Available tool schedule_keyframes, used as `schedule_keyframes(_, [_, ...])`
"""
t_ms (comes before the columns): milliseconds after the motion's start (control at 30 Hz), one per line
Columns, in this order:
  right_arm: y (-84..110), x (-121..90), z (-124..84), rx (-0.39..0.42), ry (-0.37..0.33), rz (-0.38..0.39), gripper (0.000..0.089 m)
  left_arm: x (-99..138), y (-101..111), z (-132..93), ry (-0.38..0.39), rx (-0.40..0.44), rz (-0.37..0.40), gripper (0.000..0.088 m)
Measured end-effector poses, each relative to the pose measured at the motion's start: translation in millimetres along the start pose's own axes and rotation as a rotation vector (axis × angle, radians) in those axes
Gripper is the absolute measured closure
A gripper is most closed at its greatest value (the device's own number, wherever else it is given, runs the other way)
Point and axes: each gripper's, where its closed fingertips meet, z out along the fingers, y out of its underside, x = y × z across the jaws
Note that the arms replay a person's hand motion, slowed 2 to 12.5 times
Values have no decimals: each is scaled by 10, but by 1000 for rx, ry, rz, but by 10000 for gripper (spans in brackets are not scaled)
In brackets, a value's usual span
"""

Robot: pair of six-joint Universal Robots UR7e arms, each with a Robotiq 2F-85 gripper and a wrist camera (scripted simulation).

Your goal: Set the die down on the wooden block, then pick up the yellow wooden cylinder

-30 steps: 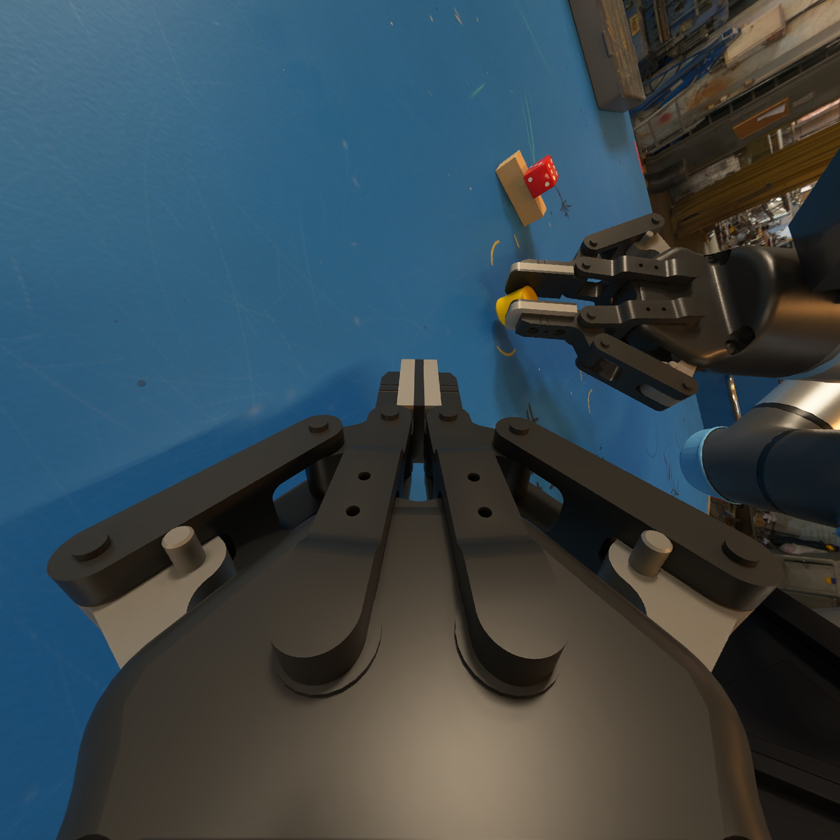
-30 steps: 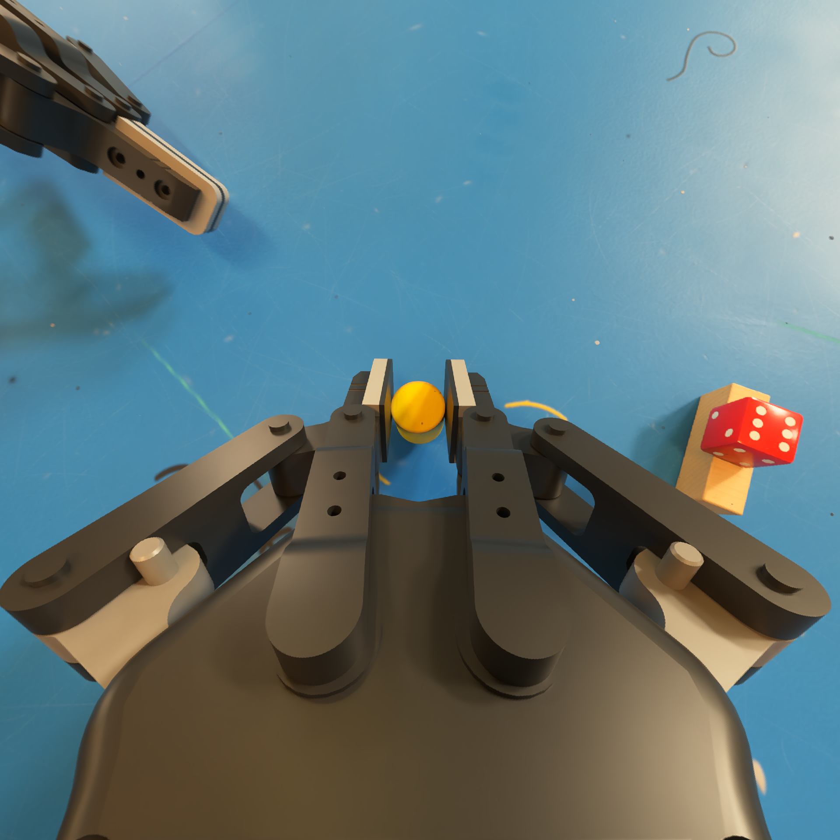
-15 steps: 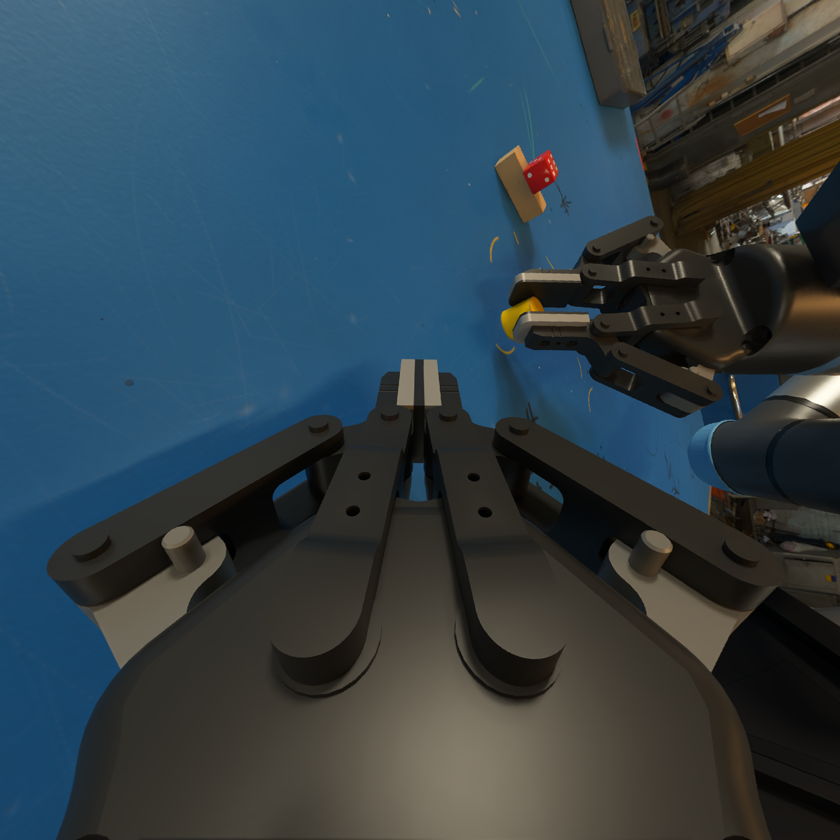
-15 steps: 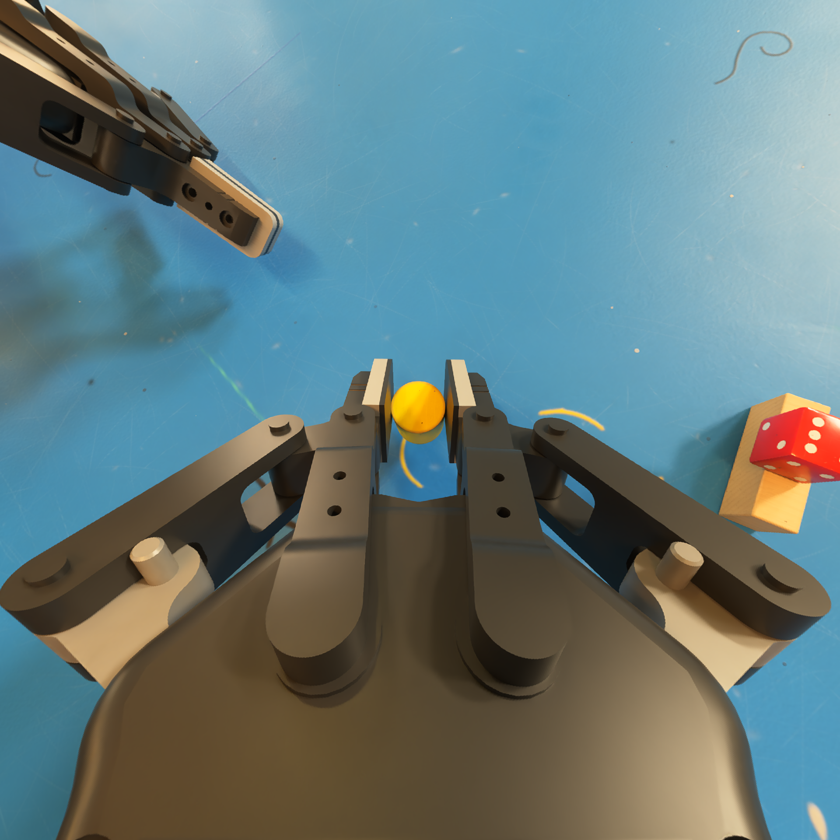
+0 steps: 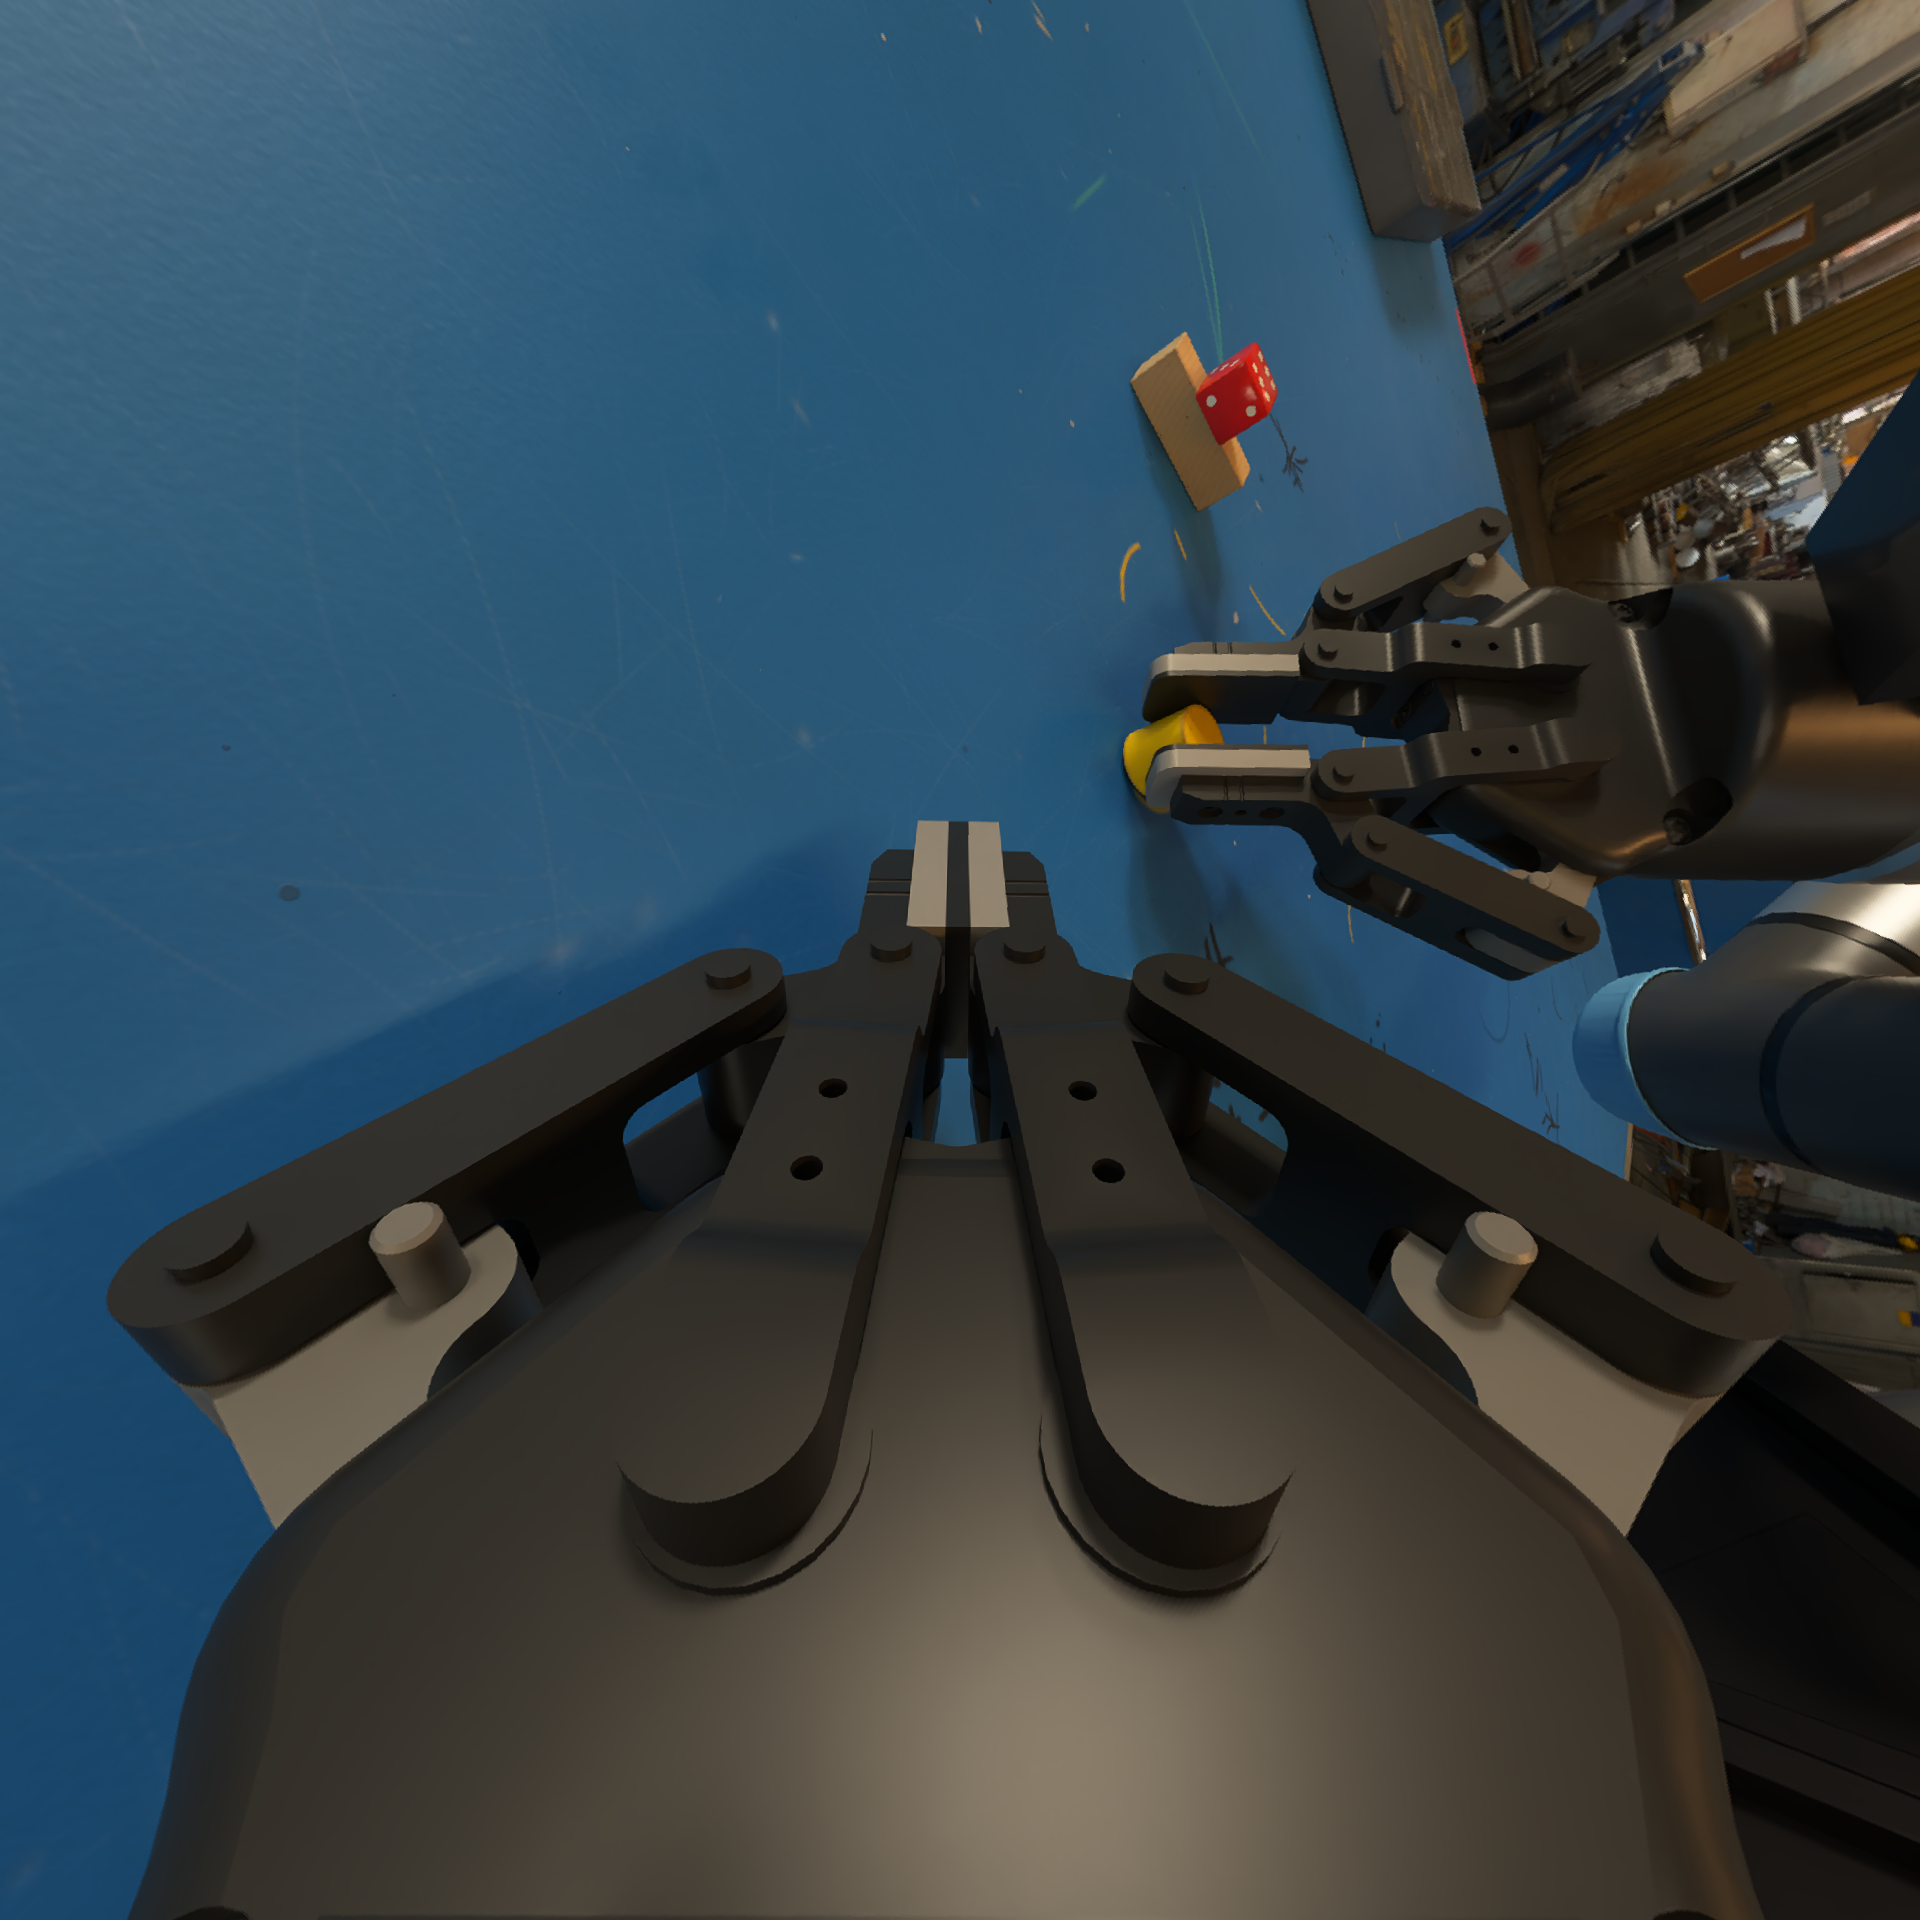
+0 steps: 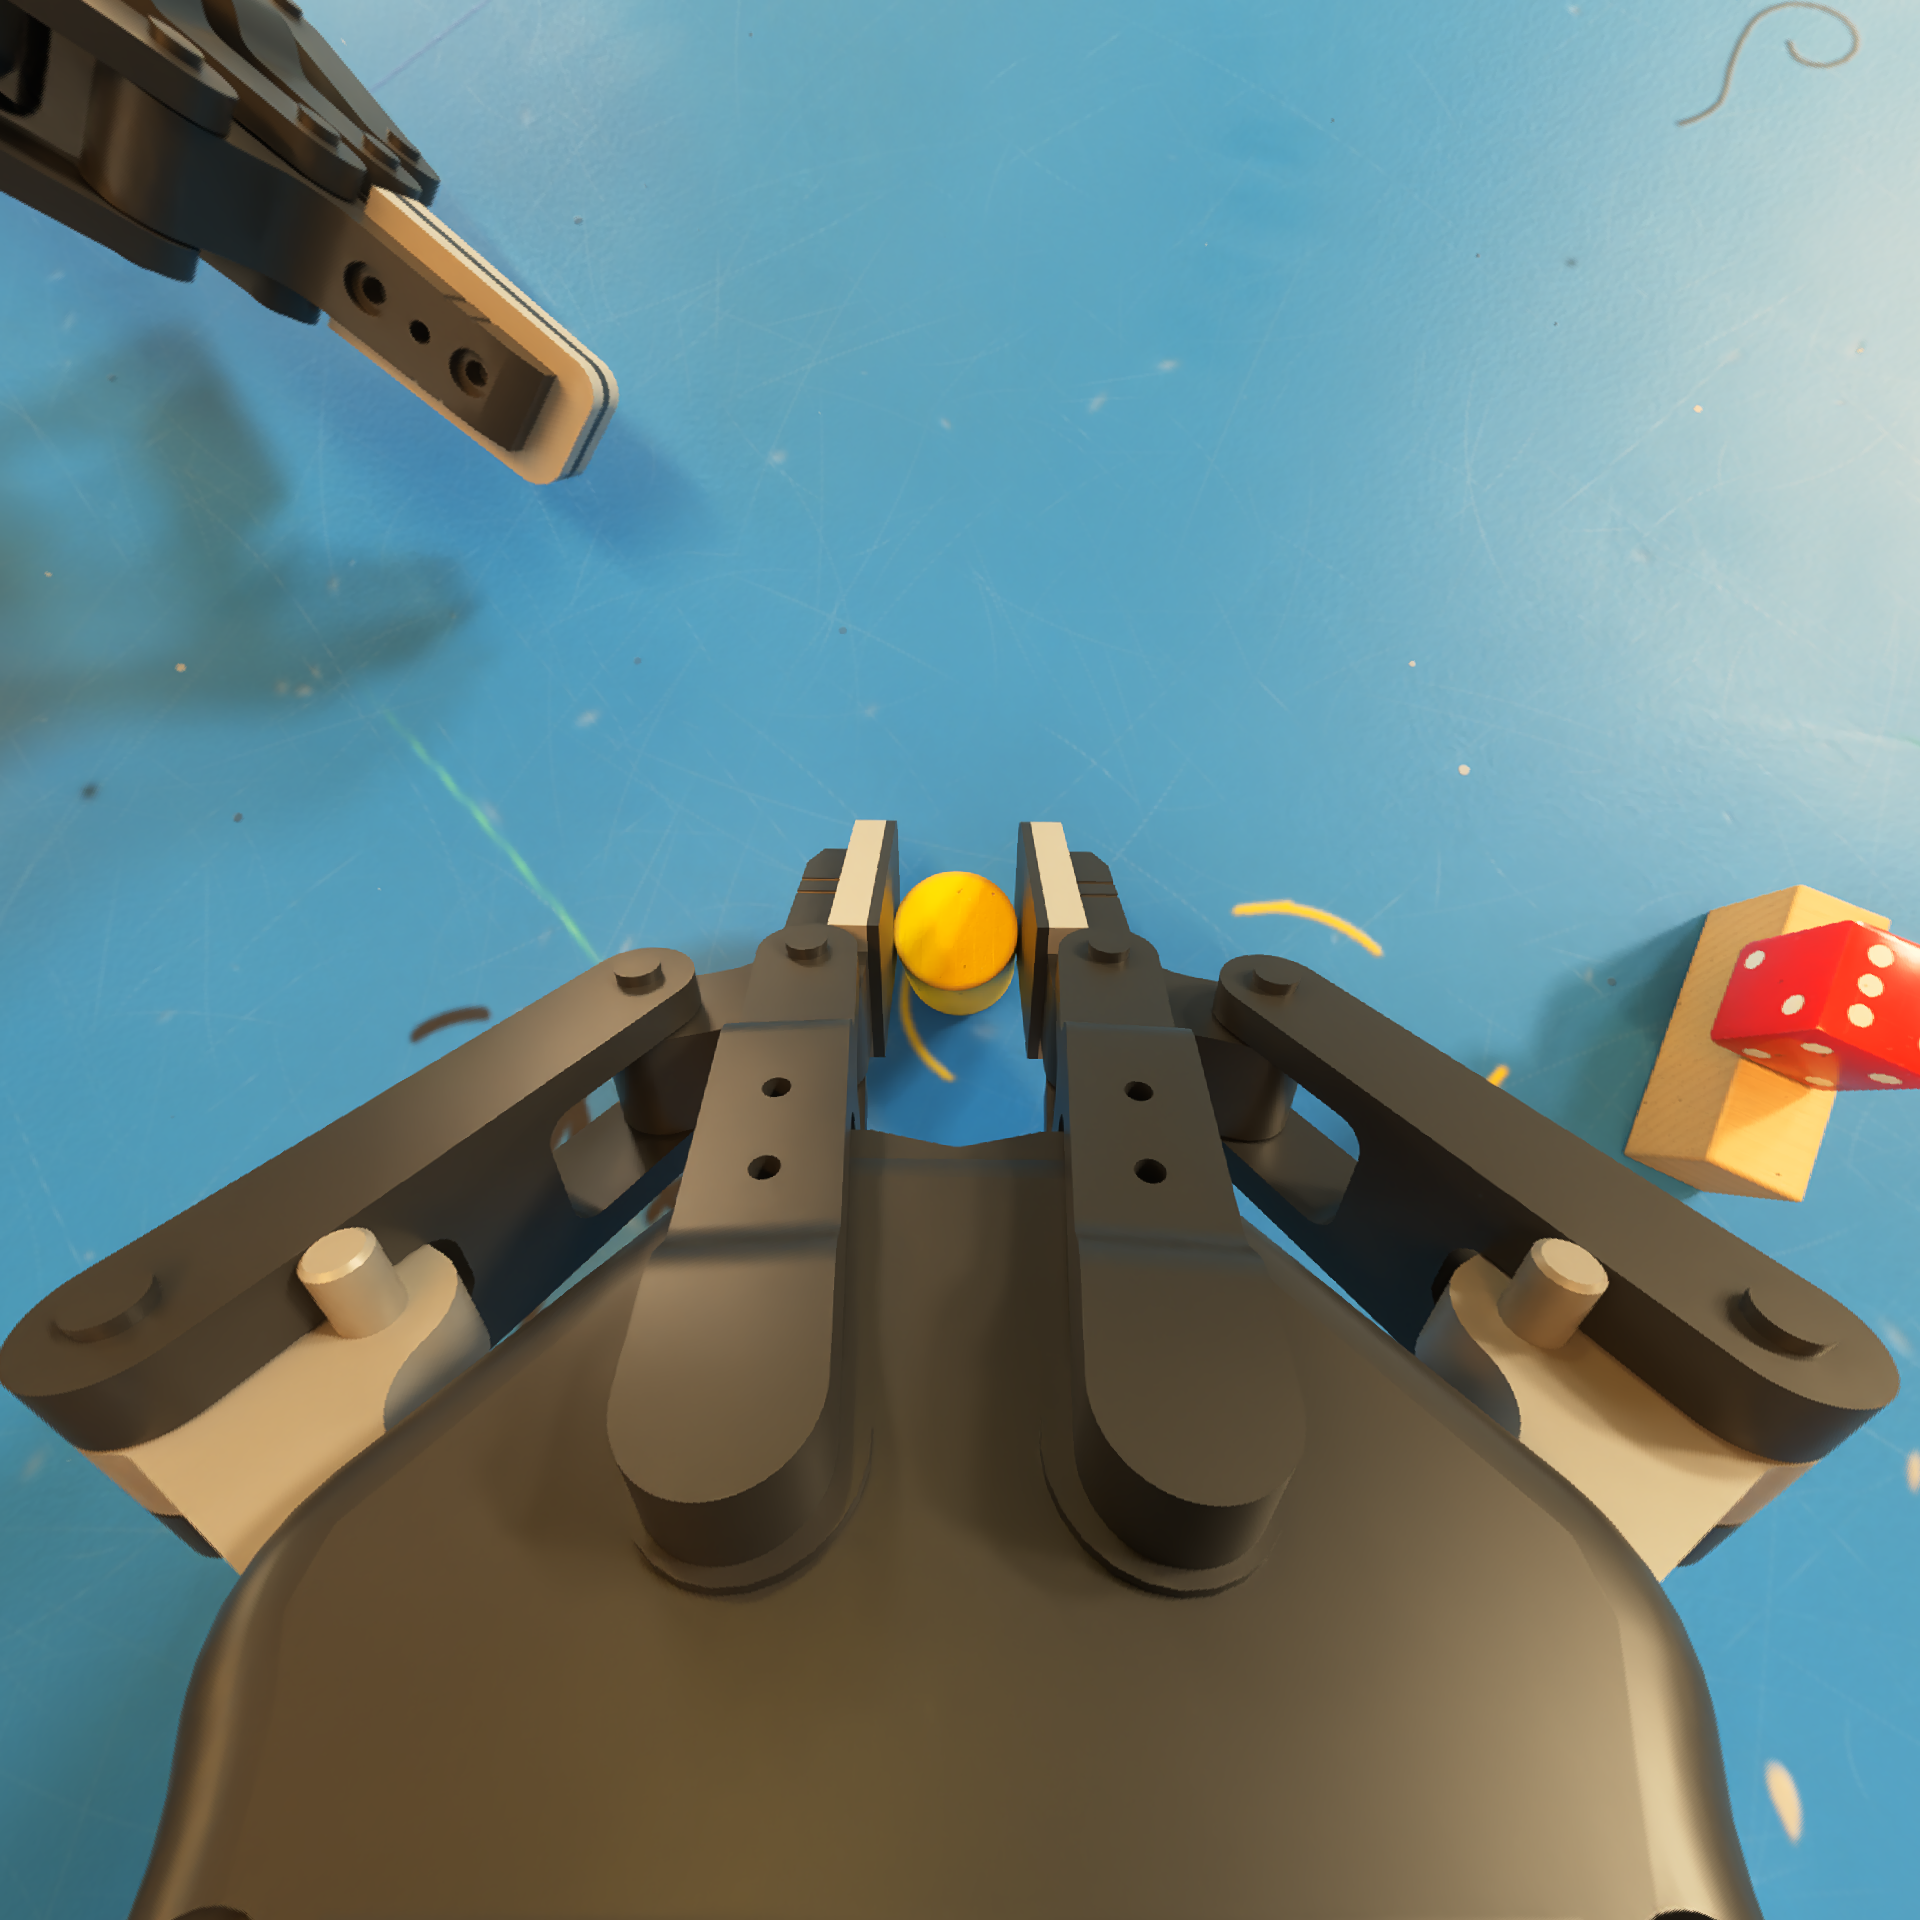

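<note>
The red die (image 5: 1235, 393) rests on the wooden block (image 5: 1187, 424) on the blue table; both also show at the right edge of the right wrist view, die (image 6: 1829, 1003) on block (image 6: 1725, 1091). My right gripper (image 6: 956, 883) is shut on the yellow wooden cylinder (image 6: 954, 930) and holds it just above the table. In the left wrist view the cylinder (image 5: 1158, 746) sits between the right gripper's fingers (image 5: 1231, 764). My left gripper (image 5: 957, 868) is shut and empty, hovering over bare table near the cylinder.
The left gripper's fingertips (image 6: 499, 384) reach in from the upper left of the right wrist view. A grey slab (image 5: 1392, 114) lies at the table's far edge. The table edge (image 5: 1496, 499) runs down the right, with the right arm (image 5: 1756, 1039) beside it.
The right gripper has lifted the yellow cylinder off the table and carried it away from the block, toward the left gripper. The left gripper stays shut and nearly still.
</note>
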Motion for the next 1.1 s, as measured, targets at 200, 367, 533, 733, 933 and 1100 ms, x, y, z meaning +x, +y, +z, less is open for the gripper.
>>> schedule_keyframes(200, [2, 19, 3, -1, 29, -26, 690, 4, -12, 1, 1, 4, -1, 882])
schedule_keyframes(367, [8, 22, 5, -1, 41, -38, 690, 4, -16, 2, 0, 4, 0, 882])
schedule_keyframes(533, [7, 24, 6, 4, 44, -37, 690, 0, -17, 2, -3, 2, 4, 882])
schedule_keyframes(733, [8, 24, 7, 14, 37, -22, 690, -2, -15, 1, -4, -1, 9, 882])
schedule_keyframes(933, [9, 28, 6, 24, 30, -11, 690, 2, -16, -1, -1, -3, 9, 882])
schedule_keyframes(1100, [9, 29, 6, 30, 27, -9, 689, 2, -14, -3, 1, -5, 8, 882])
